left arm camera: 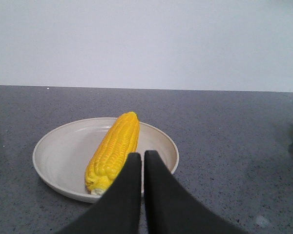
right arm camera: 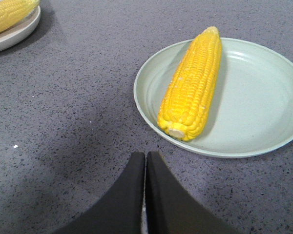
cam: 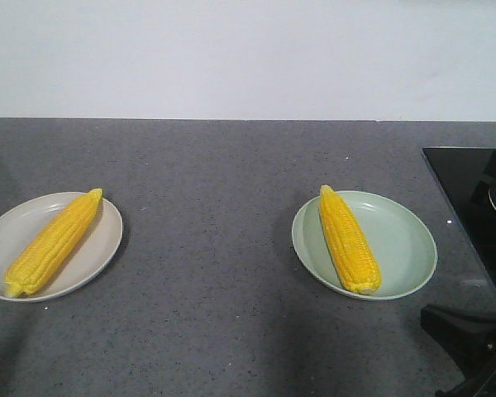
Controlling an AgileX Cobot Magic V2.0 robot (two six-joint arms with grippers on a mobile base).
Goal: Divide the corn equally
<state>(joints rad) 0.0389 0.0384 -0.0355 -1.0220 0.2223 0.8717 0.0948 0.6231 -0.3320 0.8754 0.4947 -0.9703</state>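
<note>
No readable text, label, or number appears anywhere.

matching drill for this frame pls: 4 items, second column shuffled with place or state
1. beige plate
2. green plate
3. left gripper
4. black panel

A. right edge of the counter
B. jaws shut, holding nothing
C. holds a cob on its left half
D. holds a cob lying diagonally across it

Pairs: 1-D, 2-C, 3-B, 4-A

Kitchen setting, speckled grey stone countertop, black glass cooktop at its edge, plain white wall behind
</note>
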